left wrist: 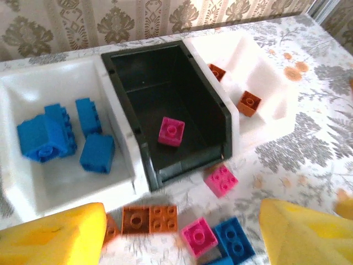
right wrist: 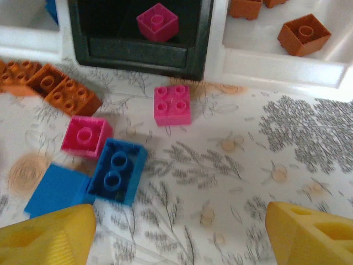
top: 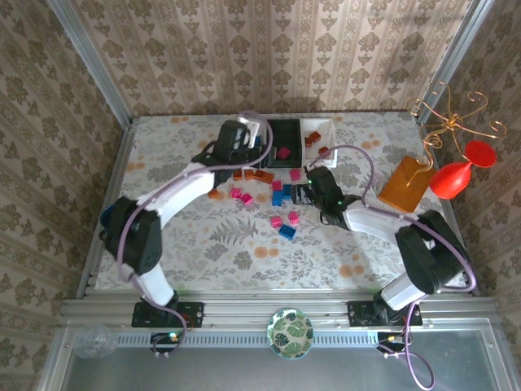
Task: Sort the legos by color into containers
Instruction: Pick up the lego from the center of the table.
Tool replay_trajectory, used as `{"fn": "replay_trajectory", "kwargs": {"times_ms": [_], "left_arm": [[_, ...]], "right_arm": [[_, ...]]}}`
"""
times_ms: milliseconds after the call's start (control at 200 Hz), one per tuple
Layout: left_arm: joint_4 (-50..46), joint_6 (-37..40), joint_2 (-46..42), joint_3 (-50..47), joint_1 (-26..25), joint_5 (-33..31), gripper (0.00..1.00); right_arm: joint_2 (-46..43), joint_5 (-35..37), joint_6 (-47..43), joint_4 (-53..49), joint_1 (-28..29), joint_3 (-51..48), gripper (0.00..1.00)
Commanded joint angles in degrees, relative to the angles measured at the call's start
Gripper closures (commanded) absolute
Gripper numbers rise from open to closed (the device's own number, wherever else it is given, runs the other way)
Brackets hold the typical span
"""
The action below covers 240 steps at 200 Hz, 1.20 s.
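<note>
Hanging over the row of trays, the left claw is released. Its two yellow fingers are spread wide at the bottom corners of its wrist view, and nothing is gripped or touched between them. Beyond it the three trays sit side by side. The left white tray holds a cluster of blue bricks. The black tray in the middle holds a single pink brick. The right white tray holds three brown-orange bricks.

On the flowered tablecloth, just in front of the black tray's near wall, lies a four-stud pink brick. Closer to the gap between the fingers are an orange pair, a one-stud pink brick and a two-stud blue brick touching it. From above, the left claw sits at the far edge of the table by the trays.

The right claw is also released, its fingers far apart and holding nothing. Ahead of it, left of the gap, the two-stud blue brick lies against a flat blue piece, with the one-stud pink brick just beyond. The four-stud pink brick lies farther on, near the black tray. From above, the right claw is low among the scattered bricks, on the near side of the trays.
</note>
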Motion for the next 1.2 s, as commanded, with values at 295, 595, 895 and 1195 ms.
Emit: {"fn": "replay_trajectory", "kwargs": {"times_ms": [295, 595, 895, 1195], "left_arm": [[8.5, -6.3, -19.9, -23.7, 0.1, 0.3, 0.22], [7.2, -5.7, -22.0, -25.6, 0.6, -1.0, 0.21], [7.6, -6.0, -20.7, -25.6, 0.8, -0.5, 0.20], [7.1, -5.6, -20.7, -25.7, 1.2, -0.4, 0.20]], "right_arm": [[18.9, -8.8, 3.9, -4.2, -3.9, 17.4, 0.32], [26.6, -7.2, 1.8, -7.3, -4.4, 24.6, 0.40], [29.8, -9.4, 0.5, -9.1, -5.5, 27.1, 0.54], [21.4, -13.0, -1.2, -8.4, -5.6, 20.8, 0.68]]}}
